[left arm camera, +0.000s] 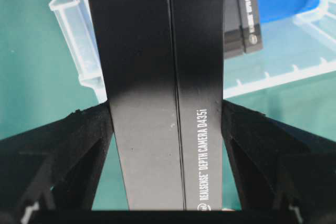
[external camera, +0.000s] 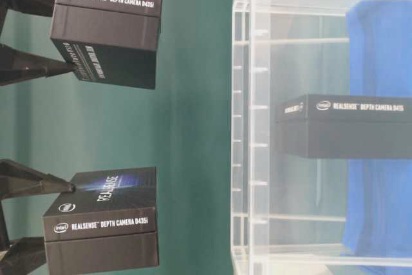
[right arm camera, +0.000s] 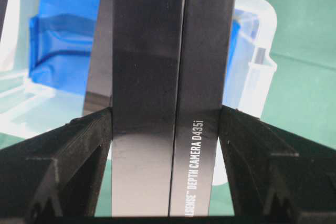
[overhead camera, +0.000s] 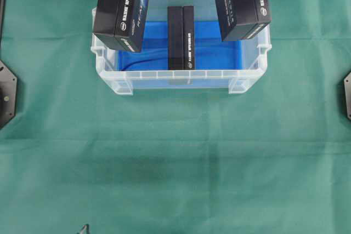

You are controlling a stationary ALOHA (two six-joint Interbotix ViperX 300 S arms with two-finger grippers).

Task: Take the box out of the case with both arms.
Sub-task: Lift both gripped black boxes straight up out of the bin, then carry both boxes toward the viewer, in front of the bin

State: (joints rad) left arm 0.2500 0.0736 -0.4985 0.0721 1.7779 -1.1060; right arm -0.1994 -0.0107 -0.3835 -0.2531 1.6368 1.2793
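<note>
On the left, the left gripper [left arm camera: 168, 124], made of black lattice-framed plastic, is clenched on a matte black rectangular cardboard box [overhead camera: 122, 12] with white "RealSense Depth Camera D435i" print. In the left wrist view its two fingers [left arm camera: 79, 145] press flat against the two long faces of this left box [left arm camera: 163, 93], and a thin seam runs along the box where the lid meets the base. In the overhead view the left box hangs tilted above the left rim of the case.

The case [overhead camera: 181, 75] is a clear, translucent rectangular plastic bin with a rimmed edge and small ribs along its walls. It stands on a green, slightly wrinkled cloth [overhead camera: 175, 157]. A creased blue liner [overhead camera: 219, 53] covers its floor and is folded up a little at the sides. In the middle of the case a third black rectangular box [overhead camera: 181, 38] rests on the liner, standing on a narrow side, apart from both grippers. The table-level view shows it through the clear wall [external camera: 257, 127].

On the right, the right gripper [right arm camera: 165, 129], also black and lattice-framed, is grasping a similar matte black cardboard box [overhead camera: 241, 6]. Its fingers [right arm camera: 68, 156] touch both long faces of this right box [right arm camera: 168, 93]. This box is held tilted above the right part of the case.
</note>
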